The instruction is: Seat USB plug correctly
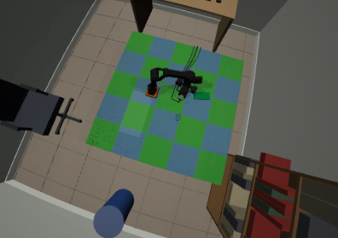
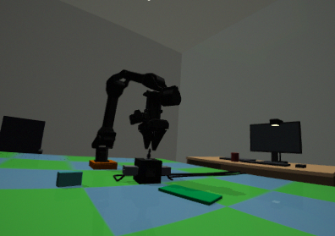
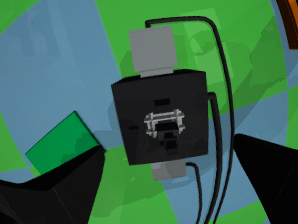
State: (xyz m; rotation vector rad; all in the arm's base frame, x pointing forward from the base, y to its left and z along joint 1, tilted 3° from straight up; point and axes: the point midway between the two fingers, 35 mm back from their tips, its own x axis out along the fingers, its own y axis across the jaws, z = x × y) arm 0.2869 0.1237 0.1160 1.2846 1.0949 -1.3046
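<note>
The power cube (image 2: 147,173) (image 3: 192,145) stands on the checkered top. The USB plug (image 2: 149,154) (image 3: 169,135) stands up from the socket on its top; in the wrist view it is a small dark body beside a light metal outline. How deep it sits and which way round it is turned are too small to tell. My gripper (image 2: 151,148) (image 3: 171,147) is open and empty, pointing down just above the plug, with one finger on each side of the cube in the wrist view. The arm mostly hides the cube in the top view.
Grey plugs (image 3: 153,49) (image 2: 130,170) sit in the cube's sides, with black cables looping beside it and running back. A green slab (image 1: 201,95) (image 2: 190,194) (image 3: 65,142) lies near the cube. A teal block (image 1: 177,117) (image 2: 69,178) stands farther off.
</note>
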